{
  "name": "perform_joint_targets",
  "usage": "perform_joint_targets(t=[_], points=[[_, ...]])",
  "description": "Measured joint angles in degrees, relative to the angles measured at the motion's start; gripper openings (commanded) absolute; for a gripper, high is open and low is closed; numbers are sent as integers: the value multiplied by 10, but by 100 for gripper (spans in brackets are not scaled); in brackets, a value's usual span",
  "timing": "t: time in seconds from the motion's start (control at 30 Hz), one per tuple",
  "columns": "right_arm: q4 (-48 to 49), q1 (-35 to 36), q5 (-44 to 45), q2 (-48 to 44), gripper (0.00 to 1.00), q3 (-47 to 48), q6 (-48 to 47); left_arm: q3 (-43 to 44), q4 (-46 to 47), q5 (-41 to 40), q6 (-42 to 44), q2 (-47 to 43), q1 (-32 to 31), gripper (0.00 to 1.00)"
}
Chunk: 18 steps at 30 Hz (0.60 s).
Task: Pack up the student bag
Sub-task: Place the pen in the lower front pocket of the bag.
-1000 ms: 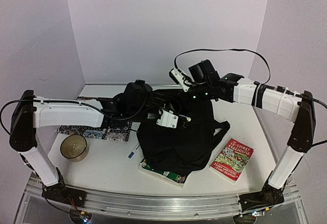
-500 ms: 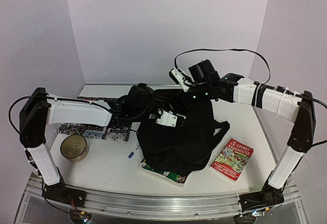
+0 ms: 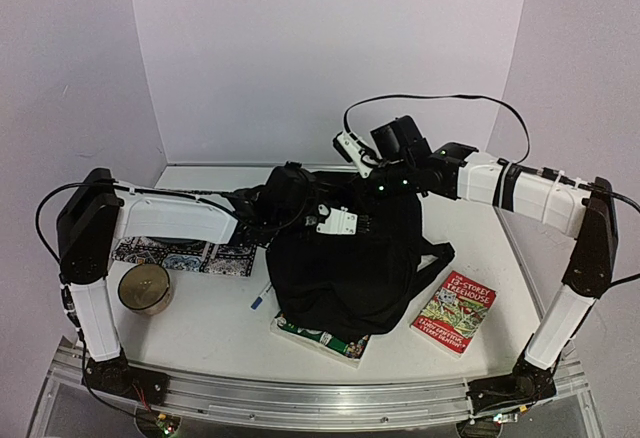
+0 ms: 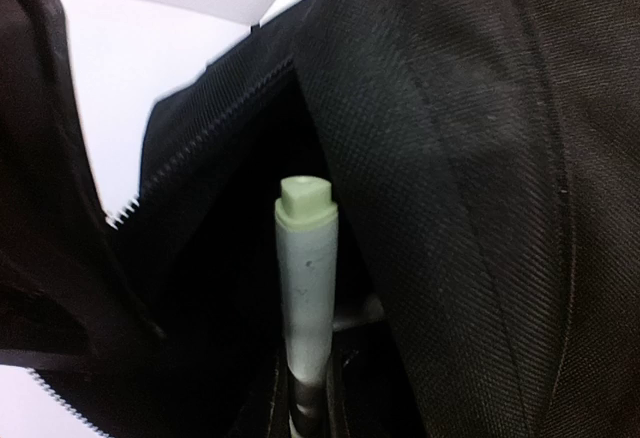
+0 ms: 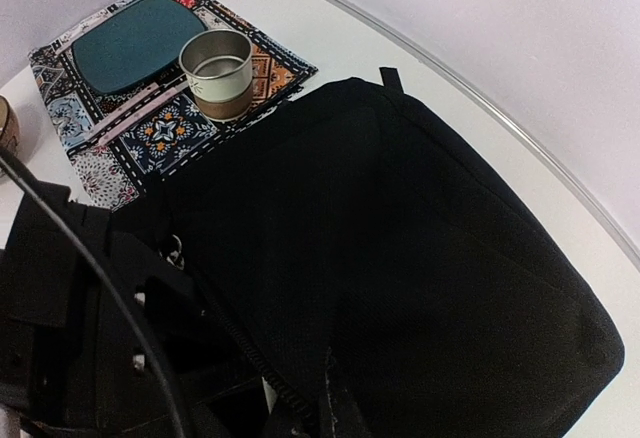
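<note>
The large soft black fabric backpack (image 3: 350,278) slumps at the middle of the white worktop (image 3: 210,328), its zip mouth gaping at the top. The left claw (image 4: 308,410) is nearly closed on a pale green pen (image 4: 305,278), whose capped end points into that dark mouth between the zipper teeth. The right claw (image 5: 330,413) is pinched fully shut on fabric at the backpack's top edge. A red paperback book (image 3: 455,311) lies just right of the backpack. A green-edged book (image 3: 325,339) pokes out from under its near side, and a patterned cloth (image 3: 185,256) lies to its left.
</note>
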Motion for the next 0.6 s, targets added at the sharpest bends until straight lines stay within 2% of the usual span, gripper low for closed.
perform_joint_targets(t=[0.17, 0.43, 0.6], points=[[2, 0, 0, 0, 0, 0, 2, 3, -1, -14, -11, 6, 0, 37], [4, 0, 0, 0, 0, 0, 5, 3, -9, -3, -29, 3, 0, 60], [10, 0, 7, 0, 0, 0, 8, -10, -17, 15, -47, -21, -1, 70]])
